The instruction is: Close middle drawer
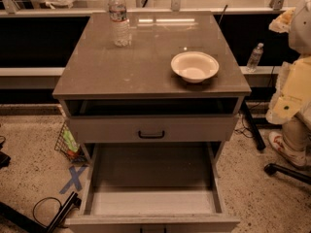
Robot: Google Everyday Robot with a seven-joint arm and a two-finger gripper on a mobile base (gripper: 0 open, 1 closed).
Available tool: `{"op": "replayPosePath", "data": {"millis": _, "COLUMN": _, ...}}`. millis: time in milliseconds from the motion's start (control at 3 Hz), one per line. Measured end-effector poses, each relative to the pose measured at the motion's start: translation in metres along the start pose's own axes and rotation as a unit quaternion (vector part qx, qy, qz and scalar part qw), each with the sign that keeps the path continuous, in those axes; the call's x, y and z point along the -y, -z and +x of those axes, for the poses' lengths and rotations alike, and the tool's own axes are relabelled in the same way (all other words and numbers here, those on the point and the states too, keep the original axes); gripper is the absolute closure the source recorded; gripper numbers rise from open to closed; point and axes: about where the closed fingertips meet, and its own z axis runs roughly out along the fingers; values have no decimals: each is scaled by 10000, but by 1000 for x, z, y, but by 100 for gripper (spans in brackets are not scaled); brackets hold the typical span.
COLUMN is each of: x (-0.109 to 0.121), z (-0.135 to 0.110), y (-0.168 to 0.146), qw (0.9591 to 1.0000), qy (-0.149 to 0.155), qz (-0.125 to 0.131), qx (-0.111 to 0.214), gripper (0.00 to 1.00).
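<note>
Currently, the middle drawer (150, 202) is being shown pulled far out from the desk (126, 69), with its grey front lying at the near edge of the view and its inside floor being exposed. The uppermost drawer (189, 128), just beneath the desk's top, is being shown closed. A clear water bottle (119, 18) is standing near the desk's far left corner, and a white bowl (194, 66) on its right side. The gripper is not being shown in the camera view, so the state of its jaws cannot be told.
</note>
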Motion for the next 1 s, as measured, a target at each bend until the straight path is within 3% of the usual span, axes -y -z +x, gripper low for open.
{"op": "replayPosePath", "data": {"millis": 667, "x": -5, "z": 7, "y": -9, "qw": 9999, "qy": -44, "qz": 49, "qx": 117, "gripper": 0}}
{"op": "replayPosePath", "data": {"millis": 1000, "x": -38, "z": 41, "y": -40, "qw": 9981, "qy": -210, "qz": 94, "qx": 572, "gripper": 0}}
